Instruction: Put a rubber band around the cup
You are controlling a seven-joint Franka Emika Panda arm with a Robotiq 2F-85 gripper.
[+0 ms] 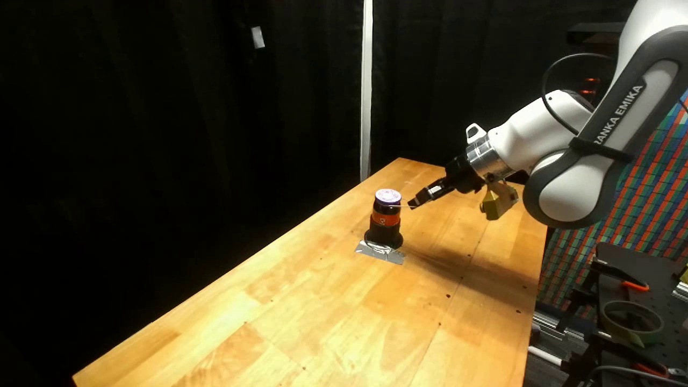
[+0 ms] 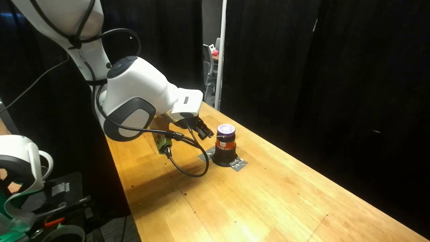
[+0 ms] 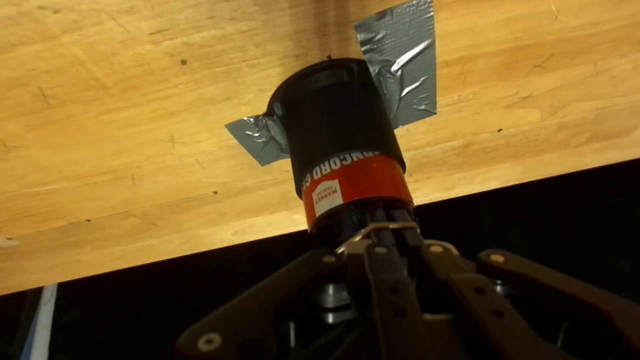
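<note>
My tool (image 1: 413,205) pinches the rubber band (image 1: 404,206); before releasing, I'd ease toward the jar (image 1: 386,219) and desk's (image 1: 344,306) far edge.

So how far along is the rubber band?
Looks done: the rubber band reaches the jar just below its purple lid; the full loop isn't visible. In hand: the fingers hold the near end, stretched out from the jar. Likely left: releasing that end.

Bright light washes the tabletop (image 1: 322,322), where the arm (image 1: 529,126) casts a soft shadow (image 1: 473,275); the curtains (image 1: 188,134) sink to near black. In the wrist view, glare streaks the tape (image 3: 410,65); the pincer (image 3: 396,234) is dim.
</note>
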